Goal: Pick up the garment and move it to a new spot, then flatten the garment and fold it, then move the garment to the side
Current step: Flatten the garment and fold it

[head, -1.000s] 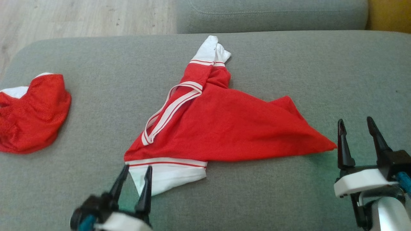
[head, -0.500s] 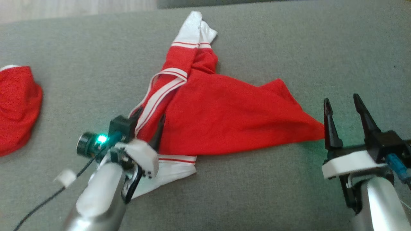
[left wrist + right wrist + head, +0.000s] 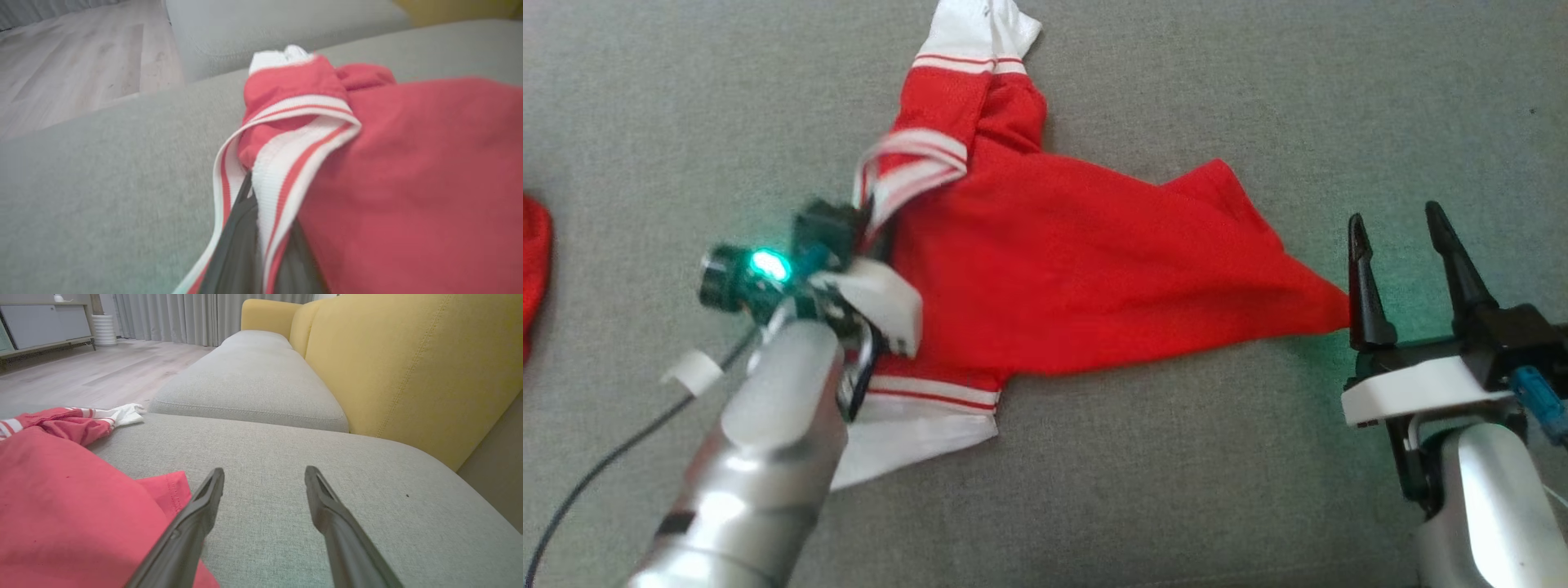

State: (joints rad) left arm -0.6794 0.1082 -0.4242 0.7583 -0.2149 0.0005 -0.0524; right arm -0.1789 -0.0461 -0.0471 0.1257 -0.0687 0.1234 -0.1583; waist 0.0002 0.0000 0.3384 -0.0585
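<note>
As the red mesh garment with white striped trim (image 3: 1094, 269) lies crumpled near the middle of the grey woven sofa cushion (image 3: 1176, 506), it is not yet lifted clear, flattened or folded. One change is noted on it: the white-and-red striped band (image 3: 915, 159) at its left side now stands raised and looped off the red cloth, where half a second ago it lay flatter.

The left gripper (image 3: 874, 224) accounts for this. A second ago it sat at the white hem; it has since advanced to the band. In the left wrist view its dark fingers (image 3: 235, 241) stand close together with the band between them, so I judge it clamped on the garment (the tips themselves are hidden under the trim).

The right gripper (image 3: 1395, 215) is unchanged: fingers spread, holding nothing, just beside the garment's pointed right corner.

The wider shift of the head view is camera movement, not the cloth's.

Assessment: the pick-up is under way, with one grasp made. A single-point lift risks the garment bunching further.

A second red cloth (image 3: 531, 261) lies at the left edge, well apart.
</note>
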